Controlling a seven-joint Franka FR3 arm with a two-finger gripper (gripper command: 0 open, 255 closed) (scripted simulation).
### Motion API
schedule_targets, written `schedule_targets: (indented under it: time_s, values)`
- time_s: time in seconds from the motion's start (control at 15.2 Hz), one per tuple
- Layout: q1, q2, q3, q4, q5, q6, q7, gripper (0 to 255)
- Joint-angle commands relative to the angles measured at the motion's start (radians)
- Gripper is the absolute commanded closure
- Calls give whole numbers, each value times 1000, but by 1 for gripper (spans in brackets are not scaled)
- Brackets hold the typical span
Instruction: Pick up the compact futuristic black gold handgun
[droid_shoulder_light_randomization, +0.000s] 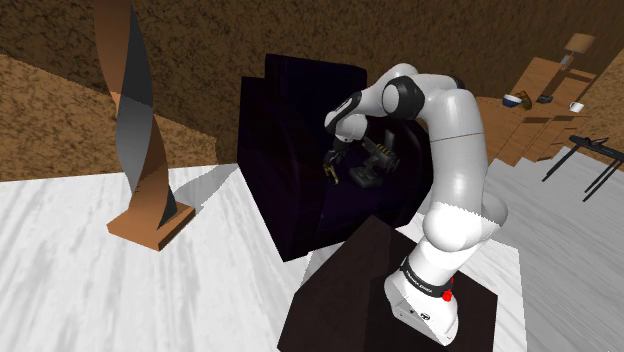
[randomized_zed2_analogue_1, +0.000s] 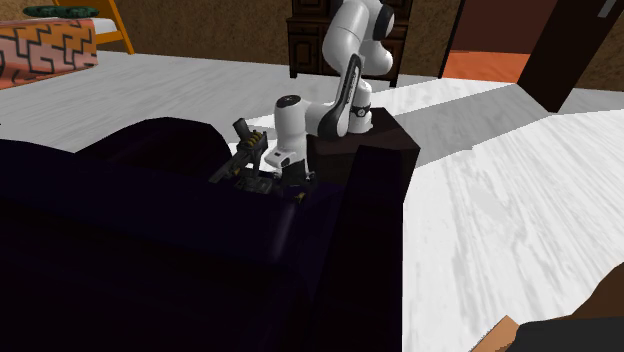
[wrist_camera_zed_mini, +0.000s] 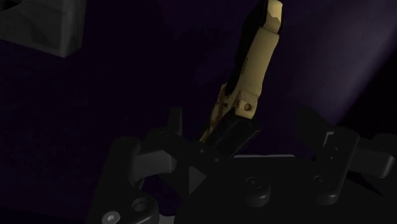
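The handgun (wrist_camera_zed_mini: 254, 76) is slim, gold with black parts, and lies on the dark seat of a near-black sofa (droid_shoulder_light_randomization: 285, 150). Its black end reaches in between my gripper (wrist_camera_zed_mini: 242, 124) fingers, close to one fingertip (wrist_camera_zed_mini: 174, 122) and well apart from the other. The fingers stand wide apart and do not clasp it. In the shoulder view my gripper (droid_shoulder_light_randomization: 333, 168) hangs low inside the sofa, with a gold glint of the handgun (droid_shoulder_light_randomization: 333, 178) at its tips. From the second exterior view the gripper (randomized_zed2_analogue_1: 292, 186) is down behind the sofa's (randomized_zed2_analogue_1: 120, 230) edge.
A grey blocky object with gold dots (droid_shoulder_light_randomization: 374, 163) (randomized_zed2_analogue_1: 245, 138) stands on the seat beside the gripper, and a grey shape (wrist_camera_zed_mini: 41, 25) lies beyond the handgun. The sofa's back and arm wall in the seat. A twisted sculpture (droid_shoulder_light_randomization: 140, 130) stands on the pale floor. My stand (droid_shoulder_light_randomization: 380, 290) abuts the sofa.
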Motion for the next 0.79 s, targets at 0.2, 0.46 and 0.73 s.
schedule_targets:
  time_s: [0.2, 0.46, 0.73]
  values:
    - [-8, 27, 10, 4, 11, 23, -9, 255]
    - [-8, 27, 10, 5, 11, 23, -10, 255]
    - [-8, 27, 10, 4, 11, 23, -10, 255]
